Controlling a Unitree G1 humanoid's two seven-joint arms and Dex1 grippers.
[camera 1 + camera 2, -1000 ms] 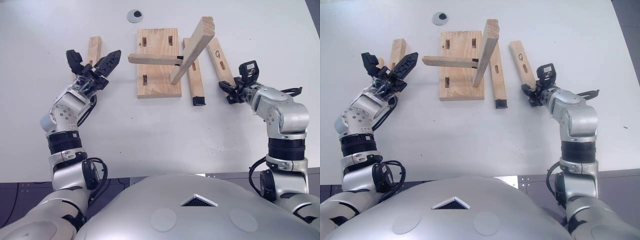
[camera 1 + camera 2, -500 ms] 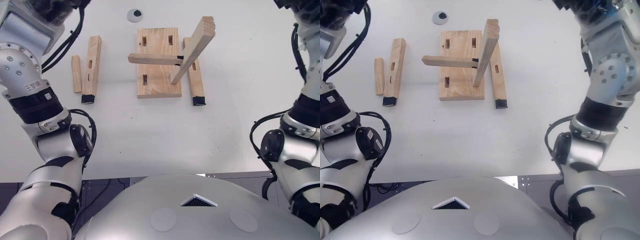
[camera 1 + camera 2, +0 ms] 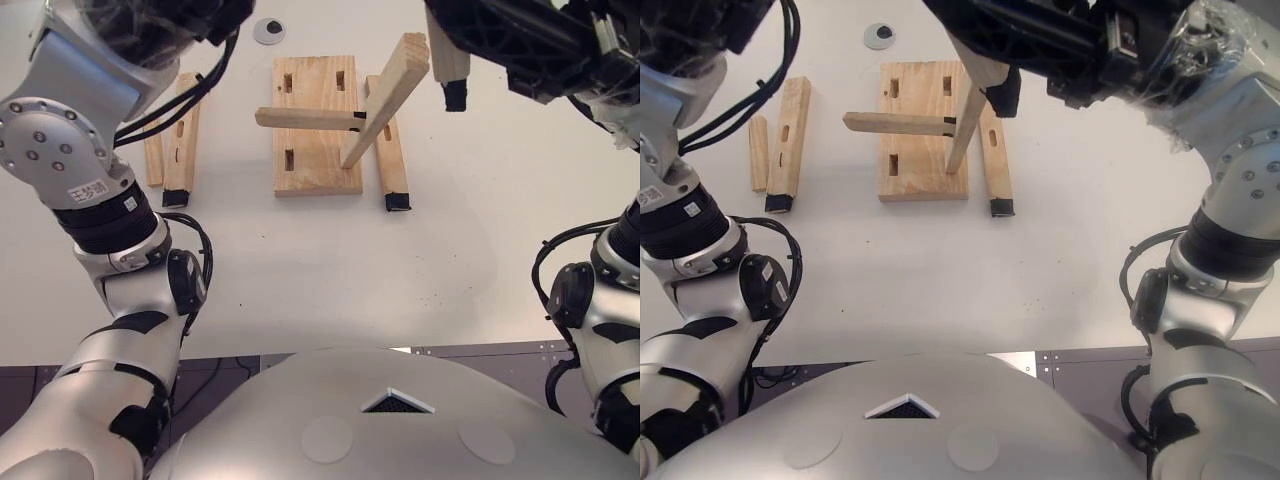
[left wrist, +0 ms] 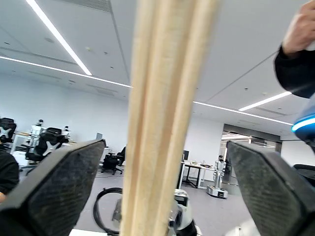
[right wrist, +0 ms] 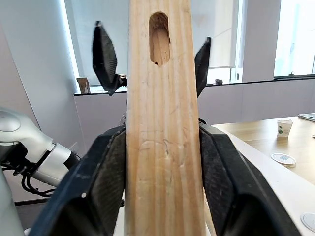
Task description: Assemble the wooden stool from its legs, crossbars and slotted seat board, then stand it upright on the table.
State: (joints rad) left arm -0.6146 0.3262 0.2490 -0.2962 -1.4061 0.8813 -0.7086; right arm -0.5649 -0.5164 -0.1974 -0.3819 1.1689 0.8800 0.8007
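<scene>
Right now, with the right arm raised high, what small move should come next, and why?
Probably lower the right gripper, whose fingers are shut on a mortised stool leg, toward the seat board. The board carries one leaning leg with a crossbar and shows three empty slots, so the held leg likely goes into one.

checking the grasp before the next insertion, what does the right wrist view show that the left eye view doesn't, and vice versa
Right wrist view only: the slot in the held leg, and the finger pads pressed against both its sides. Left eye view only: the seat board flat on the table, a tilted leg standing on it with a crossbar joined, a loose leg lying beside it, and the held leg's black end cap. Both: the right gripper shut on the held leg.
</scene>
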